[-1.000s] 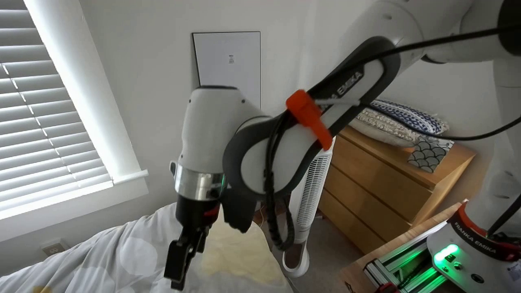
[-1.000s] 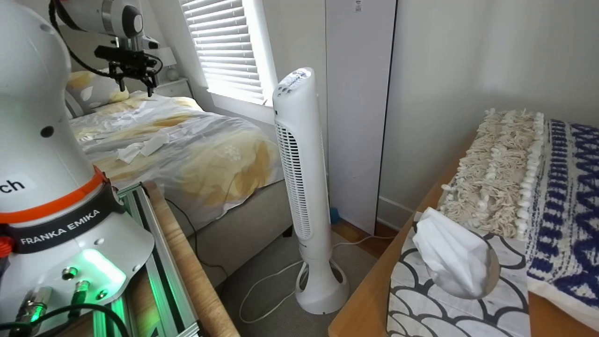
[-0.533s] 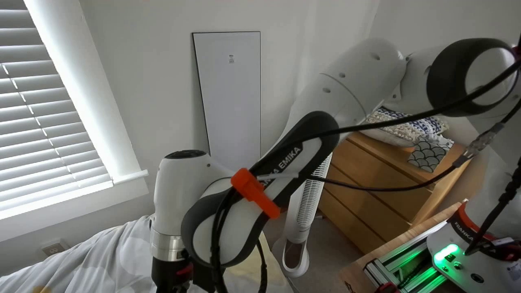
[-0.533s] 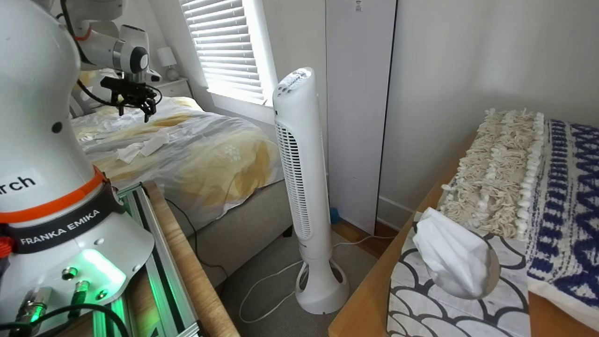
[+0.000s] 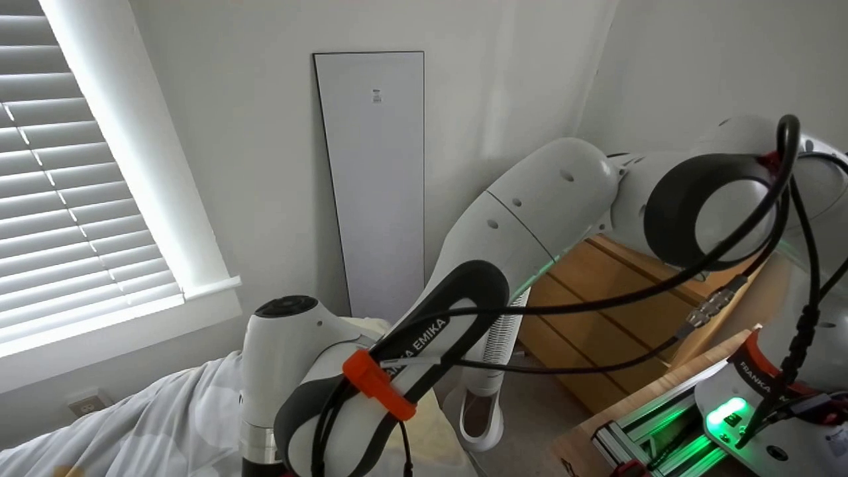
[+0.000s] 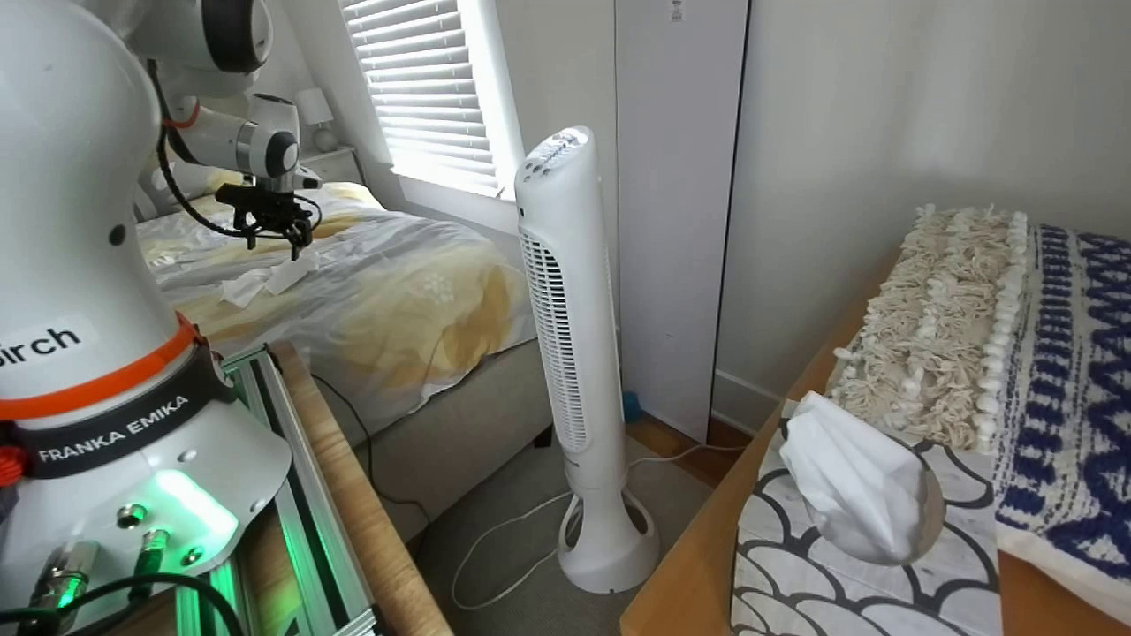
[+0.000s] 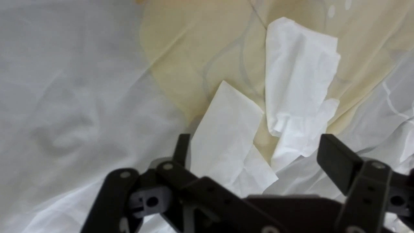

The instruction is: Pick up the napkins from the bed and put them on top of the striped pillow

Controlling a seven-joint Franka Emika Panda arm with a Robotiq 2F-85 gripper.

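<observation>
Wrist view of a wide-spread, empty claw [image 7: 257, 150] above a flat-folded paper napkin [image 7: 226, 132] and, just beside, a crumpled paper napkin [image 7: 299, 81], lying on the yellow-and-grey duvet cover [image 7: 87, 97] of the bed [image 6: 468, 433]. Probably time to descend for the grasp. Centre over both napkins first, likely with a small shift toward the ends lying beyond the black fingertips [image 7: 336, 158] in this view. Come down slowly; expect a soft surface to give, so touch lightly rather than press. Too high, and likely to miss such thin, limp napkins; too deep, and likely to pinch duvet cover as well. Narrow gradually, gathering napkins into a fold, then lift a little and check for dragged duvet cover.
</observation>
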